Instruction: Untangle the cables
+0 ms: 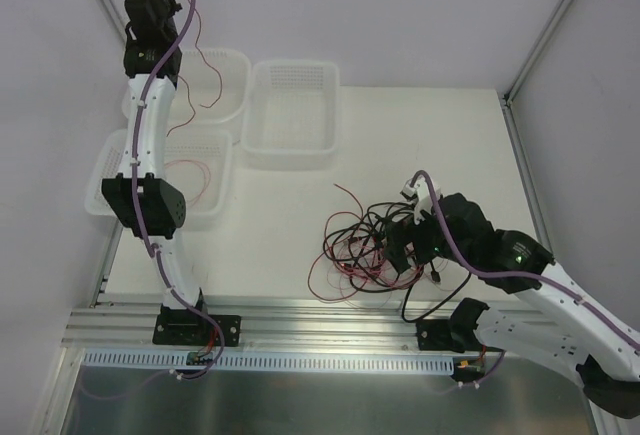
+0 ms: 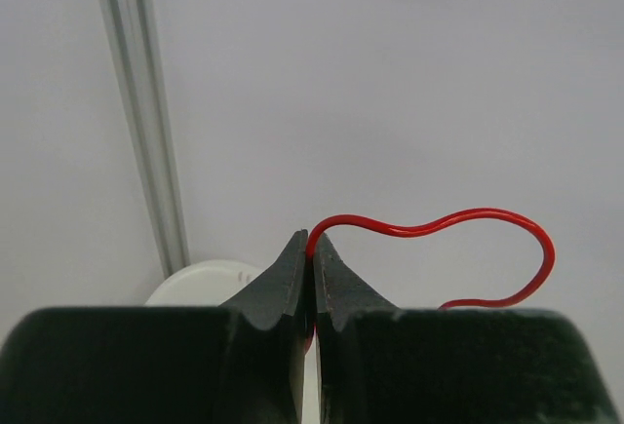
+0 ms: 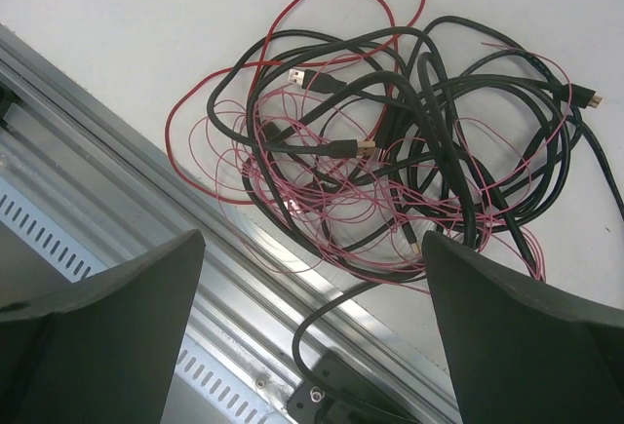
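The tangled heap of thick black cables and thin red wires (image 1: 362, 245) lies on the white bench (image 1: 430, 145), just below the nearer, wide-spread right end effector (image 3: 312, 241), while the left end effector (image 2: 312, 241), well apart from that heap, pinches a single thin red wire (image 2: 429, 222).

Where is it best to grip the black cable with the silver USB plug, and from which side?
Probably the stiff black body just behind the USB plug: it seems to lie on top, near the tangle's edge. Come from above, open fingers across it.
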Tool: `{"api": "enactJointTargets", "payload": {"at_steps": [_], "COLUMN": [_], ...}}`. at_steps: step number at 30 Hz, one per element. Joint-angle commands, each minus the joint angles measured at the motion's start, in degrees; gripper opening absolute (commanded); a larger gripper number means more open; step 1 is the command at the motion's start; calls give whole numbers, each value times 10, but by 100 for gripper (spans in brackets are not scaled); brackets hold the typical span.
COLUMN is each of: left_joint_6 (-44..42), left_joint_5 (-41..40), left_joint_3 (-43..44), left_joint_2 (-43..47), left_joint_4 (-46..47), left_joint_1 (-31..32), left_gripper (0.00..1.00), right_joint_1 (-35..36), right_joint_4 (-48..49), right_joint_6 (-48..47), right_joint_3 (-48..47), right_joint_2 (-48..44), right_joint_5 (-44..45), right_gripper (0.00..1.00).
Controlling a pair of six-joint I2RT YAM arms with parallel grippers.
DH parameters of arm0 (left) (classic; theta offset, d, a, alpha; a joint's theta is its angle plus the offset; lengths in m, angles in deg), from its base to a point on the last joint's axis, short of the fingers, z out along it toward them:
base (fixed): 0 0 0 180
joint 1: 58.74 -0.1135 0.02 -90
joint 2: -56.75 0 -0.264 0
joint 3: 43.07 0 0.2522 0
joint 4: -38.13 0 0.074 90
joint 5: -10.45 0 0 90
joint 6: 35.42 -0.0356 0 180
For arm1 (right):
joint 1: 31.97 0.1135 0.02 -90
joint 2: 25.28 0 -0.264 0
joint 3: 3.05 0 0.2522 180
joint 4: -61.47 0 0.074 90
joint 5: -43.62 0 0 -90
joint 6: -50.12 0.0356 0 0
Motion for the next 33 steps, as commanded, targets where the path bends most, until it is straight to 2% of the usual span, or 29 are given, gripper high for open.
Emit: {"api": "enactJointTargets", "payload": {"at_steps": [1, 10, 20, 22, 25, 29, 30, 33], "left_joint_6": [18, 22, 15, 19, 31, 29, 29, 34], "left_joint_5": [-2, 56, 42, 46, 48, 50, 49, 41], "left_joint_3": [-30, -83, -221, -219, -169, -156, -159, -174], "left_joint_2": [-18, -69, -95, -110, -143, -144, -134, -99], "left_joint_4": [65, 101, 81, 53, -19, -44, -48, -65], "left_joint_1": [-19, -43, -52, -56, -62, -63, -63, -63], "left_gripper": [0, 1, 8, 9, 12, 37, 49, 65], "right_joint_1": [3, 2, 2, 2, 3, 3, 2, 3], "right_joint_4": [10, 12, 11, 12, 11, 9, 8, 6], "right_joint_6": [7, 8, 4, 7, 9, 12, 12, 14], "right_joint_3": [1, 3, 10, 14, 15, 15, 15, 10], "right_joint_2": [7, 27, 29, 28, 26, 23, 23, 20], "right_joint_5": [-4, 0, 1, 2, -2, -2, -1, -6], "right_gripper": [100, 100, 100, 100, 100, 100, 100, 100]}}
